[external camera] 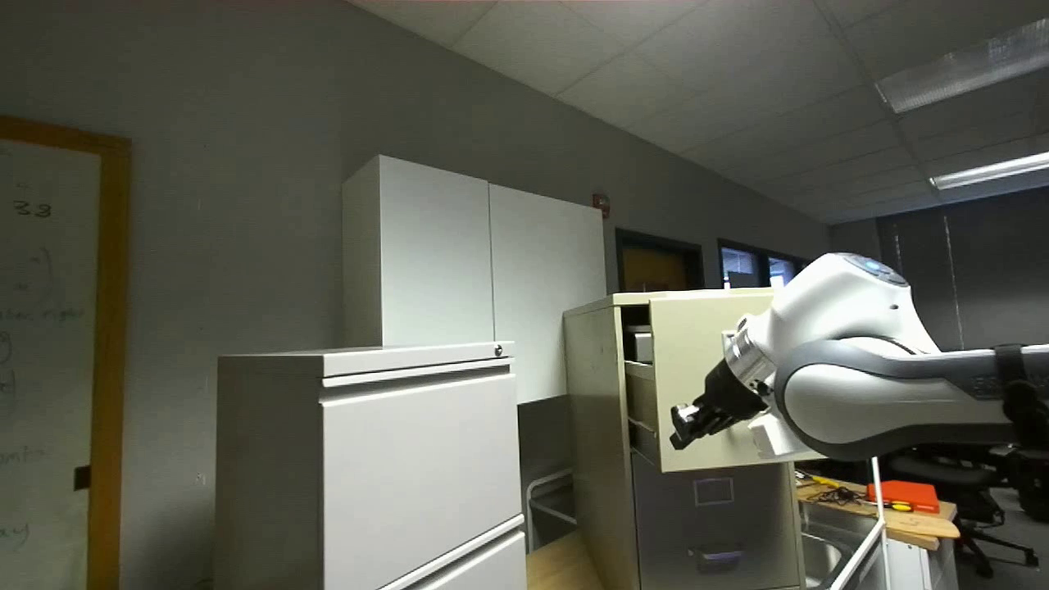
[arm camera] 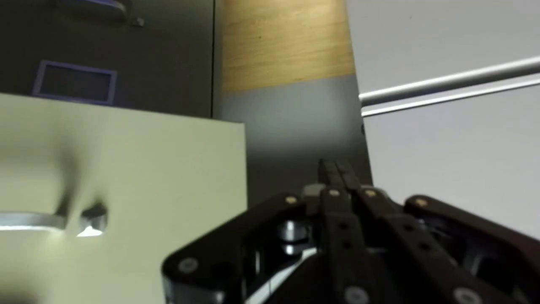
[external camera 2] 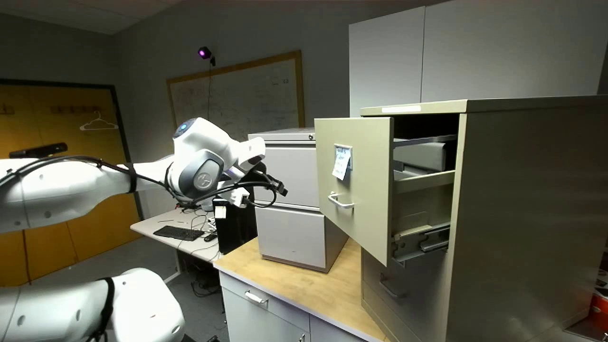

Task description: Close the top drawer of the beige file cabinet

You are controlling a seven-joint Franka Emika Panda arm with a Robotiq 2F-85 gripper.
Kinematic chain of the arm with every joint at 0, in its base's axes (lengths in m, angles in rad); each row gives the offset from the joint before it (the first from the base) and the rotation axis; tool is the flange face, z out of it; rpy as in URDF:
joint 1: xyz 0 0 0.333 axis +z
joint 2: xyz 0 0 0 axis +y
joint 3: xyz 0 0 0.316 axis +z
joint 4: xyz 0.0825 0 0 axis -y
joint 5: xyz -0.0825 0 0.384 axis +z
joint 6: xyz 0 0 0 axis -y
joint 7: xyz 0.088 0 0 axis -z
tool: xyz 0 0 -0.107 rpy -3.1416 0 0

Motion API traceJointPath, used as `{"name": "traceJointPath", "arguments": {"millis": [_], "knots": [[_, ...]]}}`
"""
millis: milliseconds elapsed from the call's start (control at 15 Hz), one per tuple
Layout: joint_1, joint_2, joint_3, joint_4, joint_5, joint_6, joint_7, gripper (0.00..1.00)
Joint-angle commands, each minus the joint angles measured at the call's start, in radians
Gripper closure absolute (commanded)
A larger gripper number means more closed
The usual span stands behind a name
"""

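The beige file cabinet stands beside a lower grey cabinet; its side also shows in an exterior view. The top drawer is pulled well out, with grey items visible inside; its cream front also shows in an exterior view and in the wrist view. The front bears a handle and a label holder with a paper note. My gripper is shut and empty, in front of the drawer and apart from it. In the wrist view its fingertips lie beyond the front's side edge, over the gap between the cabinets.
The light-grey cabinet stands on a wooden counter near the gripper. A white cupboard hangs behind. A lower drawer of the beige cabinet is shut below. A desk with a keyboard stands farther off.
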Motion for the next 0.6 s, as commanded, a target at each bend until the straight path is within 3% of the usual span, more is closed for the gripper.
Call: {"name": "traceJointPath", "arguments": {"millis": [0,267,533], "knots": [[-0.099,-0.092,-0.010,-0.005,-0.035,0.031,0.054,1.00],[-0.182,-0.123,-0.057,-0.003,-0.027,0.108,0.059,1.00],[-0.171,-0.073,-0.091,0.000,-0.004,0.237,0.041,1.00]]}}
